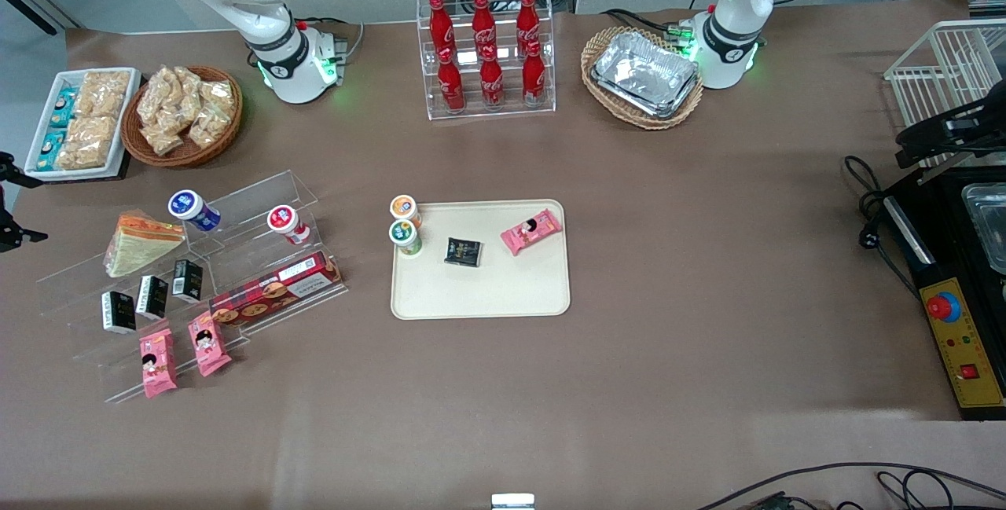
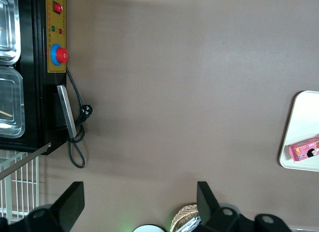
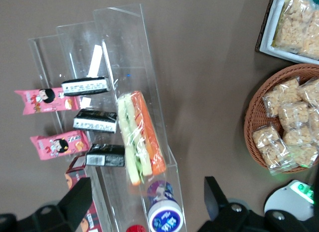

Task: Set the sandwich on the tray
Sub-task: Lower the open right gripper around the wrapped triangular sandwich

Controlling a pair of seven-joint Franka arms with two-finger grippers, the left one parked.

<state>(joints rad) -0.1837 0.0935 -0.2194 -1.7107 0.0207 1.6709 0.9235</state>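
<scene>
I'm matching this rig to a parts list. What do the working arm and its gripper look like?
The working arm has glossy white rounded shells, a black band at the joint, and a green light glowing at its base. Black cables run from the base. The gripper has two dark, matte black fingers with wedge-shaped tips, open above the display rack.

Brown tabletop (image 2: 174,92) fills most of the left wrist view. At 1 edge of it sits a black machine (image 2: 35,92) with a yellow panel (image 2: 58,32) carrying a red button (image 2: 61,55), and a black cable (image 2: 77,127) loops beside it. The tray (image 2: 301,127) shows 2 rounded corners, with a pink snack packet (image 2: 305,149) lying on it.
</scene>
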